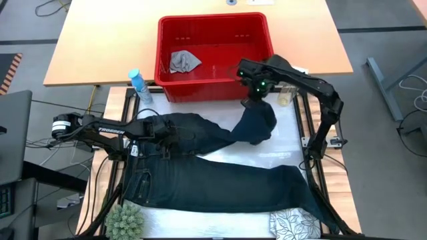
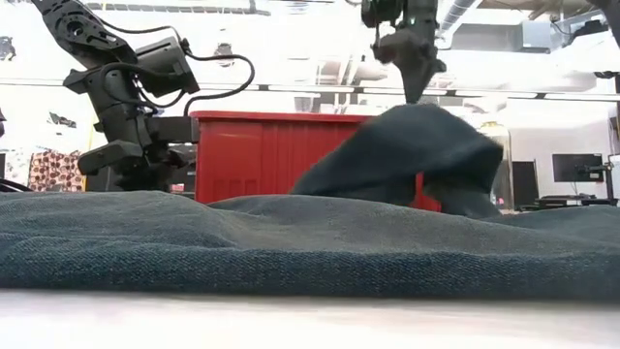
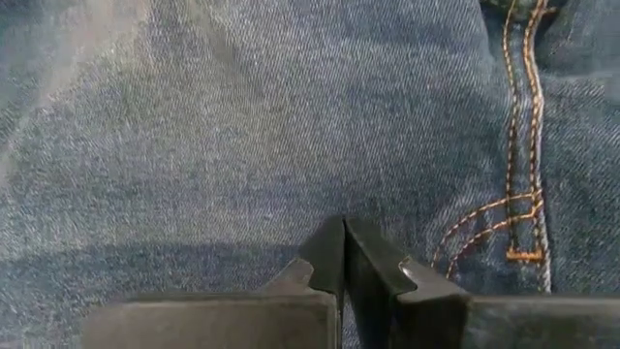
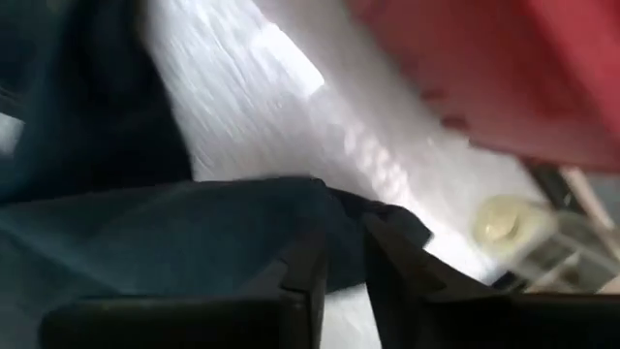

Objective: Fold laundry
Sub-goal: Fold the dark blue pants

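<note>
Bunching dark denim jeans (image 1: 220,173): right gripper (image 1: 254,100) slightly parted around raised leg; left gripper (image 3: 344,254) closed.

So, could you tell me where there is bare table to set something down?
Bare white patch between the jeans leg, the red basket and the table's right edge; a strip along the front edge. Crowded around the left gripper on the waistband.

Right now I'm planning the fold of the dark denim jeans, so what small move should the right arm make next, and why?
Probably lower the right gripper toward the front, keeping hold of the leg to lay it folded. One leg of the dark blue-black denim jeans hangs raised in front of the red plastic basket, and the jaws appear only slightly parted around its end. The left gripper rests shut on the waist area.
</note>
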### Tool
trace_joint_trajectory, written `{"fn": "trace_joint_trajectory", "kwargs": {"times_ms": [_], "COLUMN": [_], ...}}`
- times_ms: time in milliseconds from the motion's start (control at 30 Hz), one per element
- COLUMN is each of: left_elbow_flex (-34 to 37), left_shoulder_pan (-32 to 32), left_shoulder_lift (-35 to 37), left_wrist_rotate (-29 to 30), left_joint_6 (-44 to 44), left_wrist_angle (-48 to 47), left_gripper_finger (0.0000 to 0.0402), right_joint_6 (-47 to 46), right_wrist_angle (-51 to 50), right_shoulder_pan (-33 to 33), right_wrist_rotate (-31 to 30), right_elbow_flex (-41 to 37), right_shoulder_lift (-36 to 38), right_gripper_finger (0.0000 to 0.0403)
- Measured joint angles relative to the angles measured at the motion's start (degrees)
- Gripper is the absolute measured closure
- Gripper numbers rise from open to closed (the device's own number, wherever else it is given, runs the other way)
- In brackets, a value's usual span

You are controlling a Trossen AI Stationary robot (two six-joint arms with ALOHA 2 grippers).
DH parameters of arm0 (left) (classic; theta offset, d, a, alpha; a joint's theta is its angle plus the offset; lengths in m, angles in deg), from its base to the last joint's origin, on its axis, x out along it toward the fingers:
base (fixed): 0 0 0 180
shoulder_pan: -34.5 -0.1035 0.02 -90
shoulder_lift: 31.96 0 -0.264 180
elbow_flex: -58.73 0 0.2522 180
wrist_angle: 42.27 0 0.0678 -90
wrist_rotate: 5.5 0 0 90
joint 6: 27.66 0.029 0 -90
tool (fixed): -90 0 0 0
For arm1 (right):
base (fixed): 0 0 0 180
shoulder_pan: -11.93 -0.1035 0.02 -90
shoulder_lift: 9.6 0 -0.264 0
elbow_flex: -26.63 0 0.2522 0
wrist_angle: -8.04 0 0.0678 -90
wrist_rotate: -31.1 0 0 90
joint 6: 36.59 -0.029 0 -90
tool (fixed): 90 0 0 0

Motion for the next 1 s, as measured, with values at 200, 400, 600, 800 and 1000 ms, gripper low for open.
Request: {"fn": "trace_joint_trajectory", "kwargs": {"times_ms": [200, 400, 600, 800, 1000], "left_elbow_flex": [0.0, 0.0, 0.0, 0.0, 0.0], "left_shoulder_pan": [0.0, 0.0, 0.0, 0.0, 0.0], "left_shoulder_lift": [0.0, 0.0, 0.0, 0.0, 0.0], "left_wrist_rotate": [0.0, 0.0, 0.3, 0.4, 0.4], "left_joint_6": [-0.1, -2.1, -3.4, -4.6, -4.7], "left_wrist_angle": [2.3, 2.5, 3.0, 3.4, 3.3], "left_gripper_finger": [0.0401, 0.0401, 0.0401, 0.0401, 0.0401], "right_joint_6": [1.2, -2.8, 2.1, 7.6, 3.8], "right_wrist_angle": [-1.1, -1.2, -1.3, -1.2, 2.4], "right_shoulder_pan": [-1.9, -2.7, -13.9, -26.1, -32.4], "right_wrist_rotate": [-5.5, 1.7, 5.2, -6.7, -9.3], "right_elbow_flex": [6.4, 6.8, 5.3, -3.2, -21.1], "right_shoulder_lift": [0.5, 1.0, 1.0, 2.7, 10.1], "right_gripper_finger": [0.0275, 0.0258, 0.0257, 0.0257, 0.0257]}}
